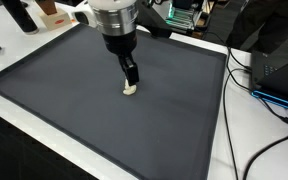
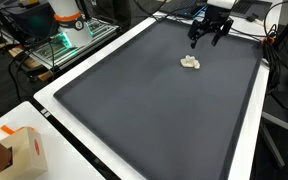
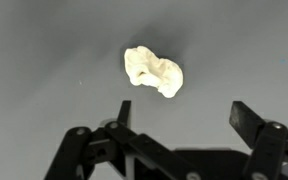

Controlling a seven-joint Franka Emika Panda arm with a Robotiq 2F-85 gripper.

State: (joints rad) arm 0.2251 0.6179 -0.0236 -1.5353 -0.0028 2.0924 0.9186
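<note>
A small cream-white crumpled lump (image 3: 154,71) lies on the dark grey mat (image 3: 44,60). In the wrist view it sits just beyond my gripper (image 3: 186,112), a little left of the gap between the fingertips. The jaws stand wide apart with nothing between them. In both exterior views the lump (image 1: 130,89) (image 2: 190,62) rests on the mat. My gripper (image 1: 132,78) hangs right above it in an exterior view, and my gripper (image 2: 209,36) appears just behind the lump, apart from it.
The mat (image 1: 74,110) covers most of a white table (image 2: 246,150). Cables (image 1: 274,100) and dark equipment lie off one side. A cardboard box (image 2: 24,150) stands at a table corner. A shelf with lit electronics (image 2: 69,40) is beyond the mat.
</note>
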